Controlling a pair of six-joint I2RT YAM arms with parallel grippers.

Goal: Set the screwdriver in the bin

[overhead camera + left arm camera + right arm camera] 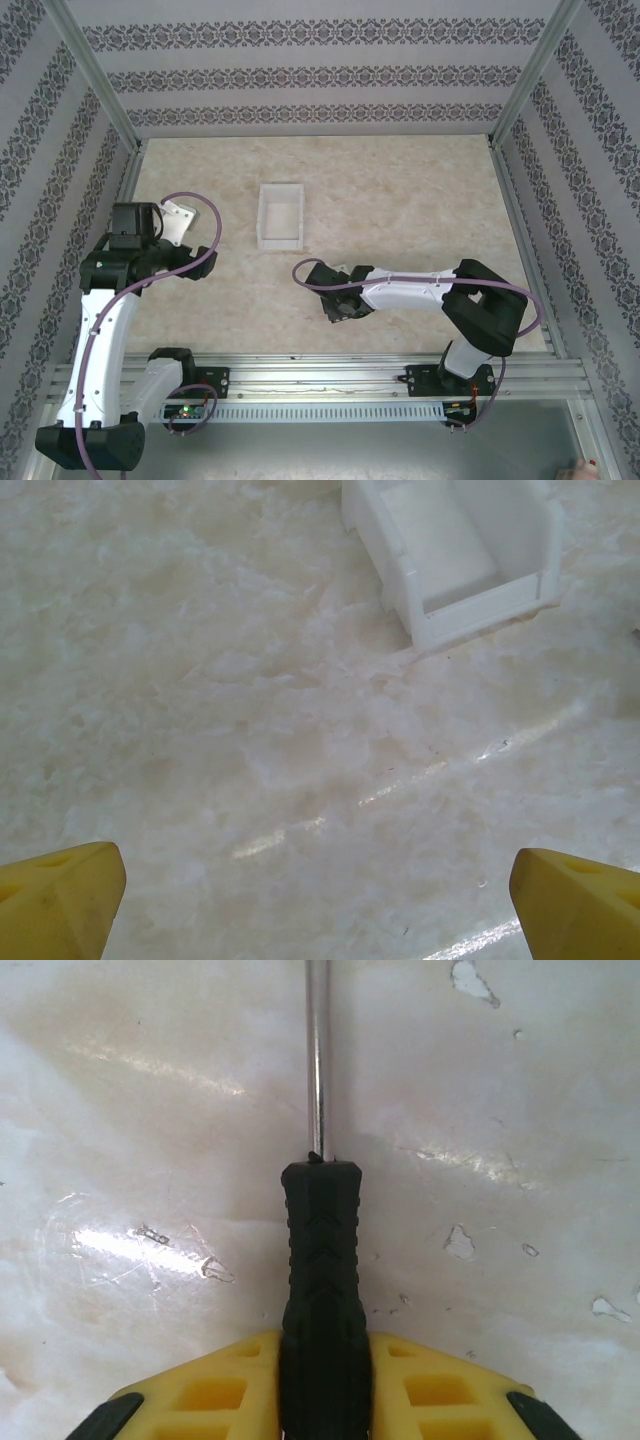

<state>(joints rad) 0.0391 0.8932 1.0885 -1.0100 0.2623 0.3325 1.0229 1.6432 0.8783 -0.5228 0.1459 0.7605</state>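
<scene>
The screwdriver (320, 1250) is clamped by its black handle in the right gripper (338, 302), whose jaws are closed on it. Its shaft points ahead over the worktop (120, 1110), near the bin (281, 215) but not yet above it. The left gripper (320, 900) hangs with jaws wide apart, holding nothing. The slim handle could swivel in the grip, or the shaft could catch the bin's low wall and shove it. One screwdriver, one bin, two grippers.

Top external: looking down from above and behind, framing the table (420, 200) around the bin (281, 215).
Left wrist: looking down from close by the bin's end.
Right wrist: looking closest, at tabletop on the bin's near side.
Shared: the bin, appearing in top and left wrist.
</scene>
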